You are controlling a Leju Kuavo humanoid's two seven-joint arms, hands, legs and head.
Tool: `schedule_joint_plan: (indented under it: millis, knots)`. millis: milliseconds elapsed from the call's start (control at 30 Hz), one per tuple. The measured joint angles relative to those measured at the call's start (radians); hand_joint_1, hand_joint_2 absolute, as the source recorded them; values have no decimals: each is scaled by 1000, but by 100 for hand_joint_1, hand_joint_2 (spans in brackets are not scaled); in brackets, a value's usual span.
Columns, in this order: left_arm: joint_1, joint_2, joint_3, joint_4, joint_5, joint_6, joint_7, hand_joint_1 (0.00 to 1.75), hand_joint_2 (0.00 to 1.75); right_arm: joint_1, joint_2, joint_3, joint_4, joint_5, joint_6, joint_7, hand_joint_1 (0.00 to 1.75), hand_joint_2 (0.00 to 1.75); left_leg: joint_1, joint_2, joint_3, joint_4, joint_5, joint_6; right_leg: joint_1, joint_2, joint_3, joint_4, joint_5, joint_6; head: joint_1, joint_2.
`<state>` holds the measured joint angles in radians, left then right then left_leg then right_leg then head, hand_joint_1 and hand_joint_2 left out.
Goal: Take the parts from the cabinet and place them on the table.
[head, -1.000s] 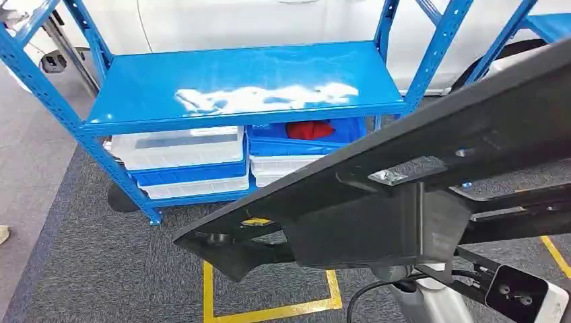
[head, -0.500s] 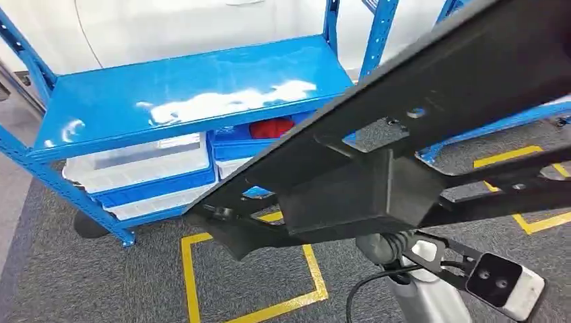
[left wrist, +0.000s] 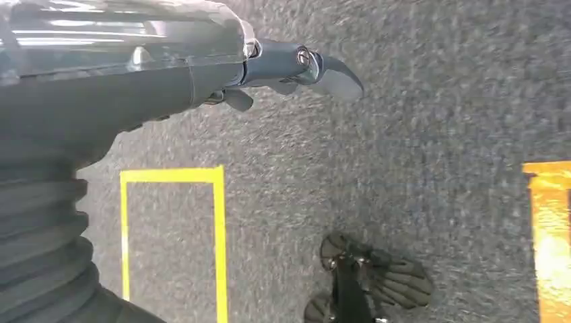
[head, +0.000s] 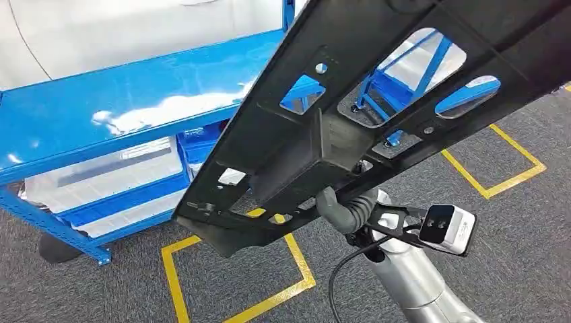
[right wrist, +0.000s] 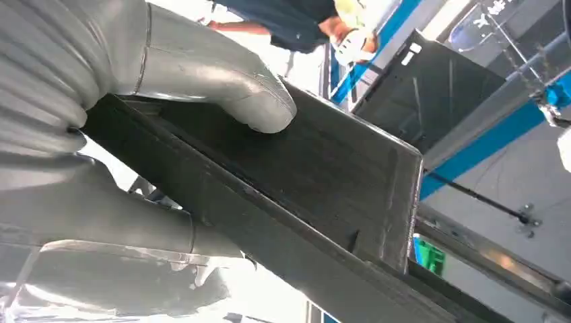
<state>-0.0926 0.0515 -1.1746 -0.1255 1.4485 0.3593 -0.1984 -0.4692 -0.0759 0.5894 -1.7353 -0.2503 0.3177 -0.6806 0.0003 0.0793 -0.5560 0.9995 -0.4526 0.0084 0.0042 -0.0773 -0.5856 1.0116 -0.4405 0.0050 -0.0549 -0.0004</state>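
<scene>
A long black flat part (head: 377, 101) with cut-out holes and a boxy block on its underside slants across the head view, held up in the air. My right hand (head: 343, 205) grips it from below at that block. In the right wrist view the thick grey thumb (right wrist: 222, 81) presses on the black part (right wrist: 323, 175), with fingers wrapped under it. My left hand (left wrist: 202, 74) hangs over the grey carpet with its fingers (left wrist: 303, 64) stretched out and nothing in them.
The blue cabinet rack (head: 101, 114) stands at the left, with white and blue bins (head: 108, 182) under its shelf. Yellow tape squares (head: 236, 296) mark the grey carpet. A second blue rack (head: 397, 87) shows through the part's holes. A person (right wrist: 296, 17) stands beyond the part.
The whole picture has shifted: the camera has turned right, so the blue rack now sits further left. The black part stays in my right hand and now stands steeper across the view.
</scene>
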Motion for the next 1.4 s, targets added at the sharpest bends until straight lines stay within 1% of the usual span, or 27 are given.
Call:
schedule_joint_plan:
  millis: [133,200,233,267,300,333,367,433,467,500,633,667,700,733,800,833,867,933,967,1000,1133,1167,1233,1267,1333,1367,1400]
  knots:
    - [-1,12,0,0,0,-11,0,0,175,11,2,-28,-16,5,8,0,166,175,0,31,7,-4,-2,-21,-5,48,-8,-9,10,-22,0,0]
    - [0,23,0,0,0,-14,0,0,175,11,5,-40,-34,5,0,0,166,175,10,-44,-17,58,-53,-31,-12,63,-5,-15,19,-34,0,0]
    - [2,28,0,0,0,-14,-1,0,175,12,7,-41,-39,2,-5,0,166,175,10,-58,-41,114,-85,-33,-12,71,-7,-15,19,-36,0,0]
    - [5,38,0,1,0,-14,-6,0,175,14,7,-42,-44,-2,-16,0,166,175,11,-70,-90,226,-139,-37,-11,87,-10,-15,21,-38,0,0]
    - [6,42,-1,1,0,-18,-11,0,175,15,7,-42,-48,-10,-33,0,166,175,11,-71,-126,301,-166,-39,-11,100,-12,-14,22,-38,0,0]
    - [6,46,-2,2,0,-23,-17,0,175,17,6,-42,-52,-16,-45,0,166,175,11,-71,-142,333,-167,-40,-11,112,-12,-13,22,-38,0,0]
    - [6,50,-3,2,0,-29,-22,0,175,18,5,-42,-56,-24,-60,0,166,175,12,-71,-134,314,-144,-41,-11,126,-12,-12,23,-36,0,0]
    - [5,59,-6,3,0,-47,-36,0,175,21,-4,-42,-84,-42,-92,0,166,175,18,-81,-55,147,-46,-40,-13,154,-12,-4,22,-32,0,0]
    - [6,64,-6,3,0,-55,-46,0,175,29,-11,-42,-105,-42,-104,0,166,175,23,-112,-11,55,-4,-40,-14,165,-12,1,19,-27,0,0]
    - [6,68,-6,3,0,-65,-59,0,175,44,-18,-43,-130,-34,-117,0,166,175,26,-164,8,18,-22,-38,-10,174,-18,5,17,-20,0,0]
    - [3,83,-15,3,0,-112,-77,0,175,114,-45,-56,-232,36,-148,0,166,175,20,-130,9,7,-14,-17,-14,214,-31,0,31,10,0,0]
    - [-3,84,-20,3,0,-118,-77,0,175,129,-55,-58,-259,51,-154,0,166,175,31,-114,11,-3,-7,-6,-20,207,-32,3,24,11,0,0]
    - [-6,90,-25,4,-1,-118,-77,0,175,136,-63,-62,-281,61,-162,0,166,175,27,-104,12,-6,-5,1,-12,149,-46,34,0,15,0,0]
    - [-6,92,-33,4,-2,-117,-74,0,175,141,-72,-65,-298,74,-171,0,166,175,25,-89,12,-6,-5,6,-14,115,-77,97,-38,20,0,0]
    - [-3,99,-53,4,-3,-115,-69,0,175,169,-88,-69,-333,90,-187,0,166,175,19,-60,11,-6,-7,9,-18,89,-158,266,-109,28,0,0]
    - [-4,103,-60,4,-4,-117,-71,0,175,183,-95,-72,-345,93,-191,0,166,175,18,-45,10,-5,-8,9,-19,87,-183,315,-119,30,0,0]
    - [-8,106,-66,4,-4,-119,-72,0,175,192,-103,-74,-353,94,-193,0,166,175,18,-32,11,-5,-9,9,-19,85,-181,312,-106,31,0,0]
    - [-16,110,-75,4,-4,-119,-77,0,175,202,-114,-81,-367,89,-188,0,166,175,16,-9,13,-5,-11,7,-19,73,-110,182,-36,27,0,0]
    - [-19,111,-79,4,-4,-118,-79,0,175,202,-119,-85,-371,85,-180,0,166,175,15,1,16,-5,-14,3,-16,53,-57,89,-1,22,0,0]
    - [-21,111,-83,4,-4,-118,-82,0,175,201,-120,-90,-375,82,-171,0,166,175,12,10,21,-4,-16,-1,-8,-4,-10,10,6,10,0,0]
    - [-28,113,-91,4,-4,-129,-87,0,175,202,-120,-93,-377,79,-160,0,166,175,4,50,30,-5,-24,-24,3,42,-19,3,6,-15,0,0]
    - [-32,113,-92,4,-4,-136,-89,0,175,202,-120,-93,-377,84,-161,0,166,175,5,54,29,-3,-30,-30,-8,54,-13,-7,14,-25,0,0]
    - [-35,111,-98,4,-5,-150,-93,0,175,200,-119,-93,-376,97,-163,0,166,175,13,-39,-2,81,-90,-38,-12,67,-12,-10,18,-37,0,0]
    - [-33,111,-101,4,-5,-154,-96,0,175,201,-116,-92,-375,102,-163,0,166,175,13,-60,-41,165,-134,-41,-11,79,-13,-10,18,-38,0,0]
    - [-27,110,-106,4,-5,-161,-98,0,175,202,-115,-89,-370,109,-162,0,166,175,13,-70,-111,307,-183,-44,-9,106,-16,-9,20,-40,0,0]
    - [-27,109,-108,4,-5,-161,-98,0,175,204,-115,-88,-368,110,-162,0,166,175,13,-71,-121,322,-173,-43,-9,120,-16,-8,20,-39,0,0]
    - [-27,107,-108,4,-5,-162,-98,0,175,205,-115,-87,-367,110,-162,0,166,175,13,-71,-109,287,-141,-42,-9,132,-15,-6,20,-39,0,0]
